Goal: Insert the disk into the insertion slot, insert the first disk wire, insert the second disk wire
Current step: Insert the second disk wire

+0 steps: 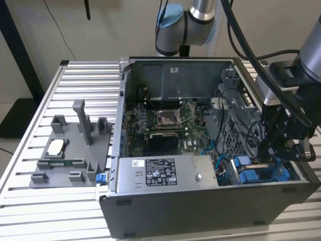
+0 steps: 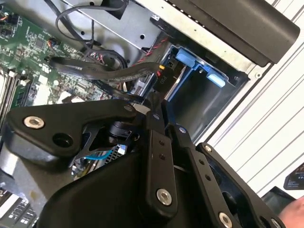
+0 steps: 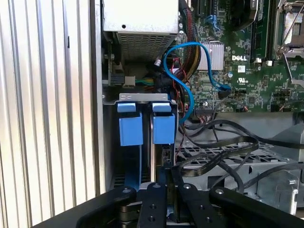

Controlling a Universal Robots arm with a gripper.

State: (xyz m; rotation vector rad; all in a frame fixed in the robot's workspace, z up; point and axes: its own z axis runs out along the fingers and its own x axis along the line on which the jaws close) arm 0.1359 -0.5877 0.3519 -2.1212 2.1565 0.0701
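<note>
The gripper hangs over the insertion slot, jaws drawn almost together at a black wire connector, though a firm pinch cannot be confirmed. The disk looks already seated in that slot in its blue carrier, so wiring seems the stage underway.

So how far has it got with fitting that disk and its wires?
The disk looks done: its blue carrier sits down in the slot. In hand: the gripper hangs low at the disk's end, by a black connector. Left: plugging in. Black cables loop beside the slot, and I can't tell if any is in the disk.
</note>
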